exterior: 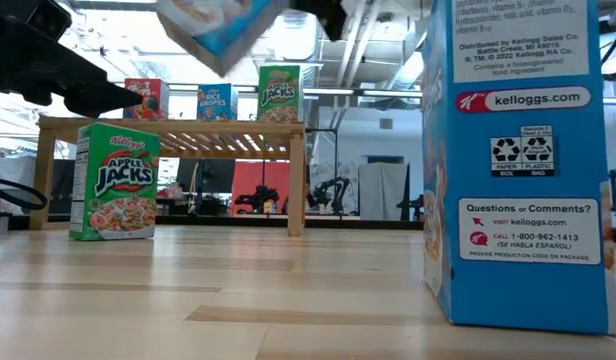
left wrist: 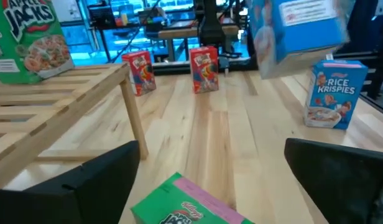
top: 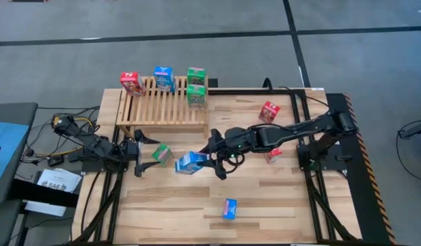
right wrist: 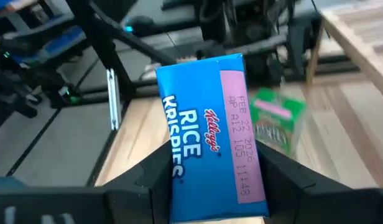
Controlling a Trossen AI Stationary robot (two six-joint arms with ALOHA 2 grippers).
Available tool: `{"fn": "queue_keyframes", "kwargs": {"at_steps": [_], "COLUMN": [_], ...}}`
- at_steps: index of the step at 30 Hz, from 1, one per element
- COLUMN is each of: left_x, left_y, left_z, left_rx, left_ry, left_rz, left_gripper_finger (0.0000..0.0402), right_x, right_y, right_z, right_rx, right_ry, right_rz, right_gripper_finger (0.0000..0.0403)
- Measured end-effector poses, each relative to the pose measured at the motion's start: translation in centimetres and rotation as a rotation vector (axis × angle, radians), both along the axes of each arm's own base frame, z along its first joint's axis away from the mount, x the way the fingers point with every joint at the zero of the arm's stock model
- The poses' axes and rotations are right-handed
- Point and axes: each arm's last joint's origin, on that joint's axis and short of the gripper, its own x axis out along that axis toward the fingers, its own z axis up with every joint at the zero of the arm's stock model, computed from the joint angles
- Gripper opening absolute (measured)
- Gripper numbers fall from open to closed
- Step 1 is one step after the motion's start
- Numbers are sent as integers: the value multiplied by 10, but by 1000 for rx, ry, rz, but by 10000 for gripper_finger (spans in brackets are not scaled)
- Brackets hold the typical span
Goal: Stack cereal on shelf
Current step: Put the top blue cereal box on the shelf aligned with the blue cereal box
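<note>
A: Cereal count, left to right?

B: Three red, three green, three blue; four sit on the shelf (top: 163, 109).

A: Risks?

B: Left gripper (top: 138, 160) gapes beside a freed green box (top: 161, 154); a nudge topples it. Right gripper (top: 210, 162) clamps a tilted blue box (top: 191, 162) in the air, which may twist loose.

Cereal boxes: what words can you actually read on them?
"APPLE JACKS": green box standing on the table.
"RICE KRISPIES": blue box standing on the table.
"Kellogg's RICE KRISPIES", "FEB 22 2026": blue box in the right tool.
"kelloggs.com", "Questions or Comments?": near blue box.
Red boxes: unreadable.
</note>
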Motion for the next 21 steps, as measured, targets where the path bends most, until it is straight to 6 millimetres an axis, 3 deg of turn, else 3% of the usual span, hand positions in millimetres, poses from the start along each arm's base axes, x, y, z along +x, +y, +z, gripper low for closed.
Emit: {"fn": "queue_keyframes", "kwargs": {"at_steps": [11, 15, 21], "left_x": [0, 0, 0], "left_y": [1, 1, 0], "left_z": [0, 0, 2], "left_rx": [-21, -20, -110], "left_ry": [-1, 0, -37], "left_rz": [24, 27, 16], "left_gripper_finger": [396, 396, 396], "right_x": [33, 46, 47], "right_y": [-6, -12, -16], "right_z": [-27, -28, -24], "right_rx": [-68, -67, -67], "right_ry": [28, 16, 24], "right_rz": [1, -15, -26], "right_gripper_finger": [202, 202, 202]}}
